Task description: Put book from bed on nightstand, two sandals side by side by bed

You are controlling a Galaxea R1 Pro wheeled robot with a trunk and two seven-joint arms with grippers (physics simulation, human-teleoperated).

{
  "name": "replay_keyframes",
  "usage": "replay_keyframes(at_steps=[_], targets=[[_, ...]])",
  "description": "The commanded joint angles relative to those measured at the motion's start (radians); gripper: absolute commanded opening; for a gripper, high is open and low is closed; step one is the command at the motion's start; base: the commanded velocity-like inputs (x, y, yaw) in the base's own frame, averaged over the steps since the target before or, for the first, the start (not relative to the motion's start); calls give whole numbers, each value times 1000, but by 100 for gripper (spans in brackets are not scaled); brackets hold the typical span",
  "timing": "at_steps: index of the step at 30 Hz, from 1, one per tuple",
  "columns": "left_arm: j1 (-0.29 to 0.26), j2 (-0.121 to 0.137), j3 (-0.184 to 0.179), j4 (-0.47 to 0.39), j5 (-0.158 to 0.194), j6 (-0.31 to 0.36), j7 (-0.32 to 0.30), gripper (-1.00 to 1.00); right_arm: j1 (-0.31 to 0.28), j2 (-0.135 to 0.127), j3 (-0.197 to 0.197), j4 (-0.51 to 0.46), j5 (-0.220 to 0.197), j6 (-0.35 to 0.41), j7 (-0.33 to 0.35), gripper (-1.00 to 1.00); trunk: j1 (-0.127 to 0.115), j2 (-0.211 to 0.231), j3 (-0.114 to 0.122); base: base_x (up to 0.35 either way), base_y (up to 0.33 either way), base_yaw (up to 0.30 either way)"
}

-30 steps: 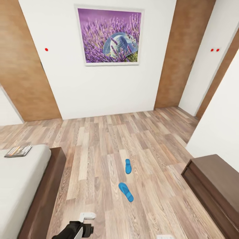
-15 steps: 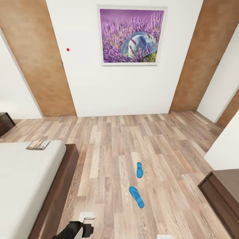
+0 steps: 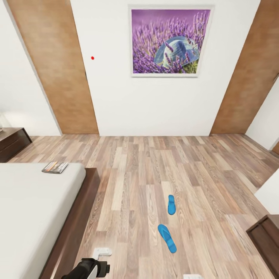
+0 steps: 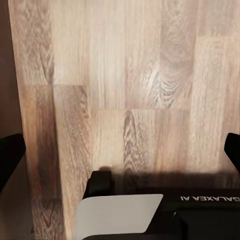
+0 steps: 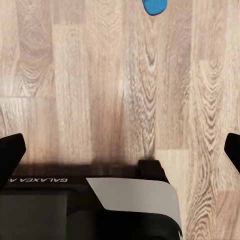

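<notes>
The book (image 3: 55, 167) lies flat on the far corner of the bed's (image 3: 73, 228) light-grey mattress, at the left of the head view. A dark nightstand (image 3: 13, 141) stands beyond the bed by the far left wall. Two blue sandals lie apart on the plank floor right of the bed, one farther off (image 3: 171, 204), one nearer and angled (image 3: 167, 238). The nearer one's tip (image 5: 154, 6) shows in the right wrist view. My left gripper (image 4: 120, 155) and right gripper (image 5: 120, 152) are both open over bare floor, holding nothing. Part of my left arm (image 3: 87, 268) shows at the picture's lower edge.
A dark wooden cabinet (image 3: 267, 240) stands at the lower right by a white wall. Brown wooden panels (image 3: 58, 69) flank the white far wall with a lavender picture (image 3: 170, 40). Wide plank floor (image 3: 155, 162) lies between the bed and the cabinet.
The whole head view has shifted: the camera turned left, so bed, sandals and picture sit further right in frame and the nightstand has come into view. The things themselves have not moved.
</notes>
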Motion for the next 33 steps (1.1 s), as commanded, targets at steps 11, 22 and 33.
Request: replay_keyframes(at_steps=[11,22,33], targets=[[0,-1,1,-2,-1,6,2,100,0,0,4,-2,-1,7,-7,100,1,0,-1,325,51,52],[0,-1,1,-2,0,6,2,100,0,0,4,-2,-2,8,-7,100,1,0,-1,140,277,109],[1,-1,1,-2,-4,4,2,100,0,0,4,-2,-2,7,-7,100,1,0,-1,24,88,5]])
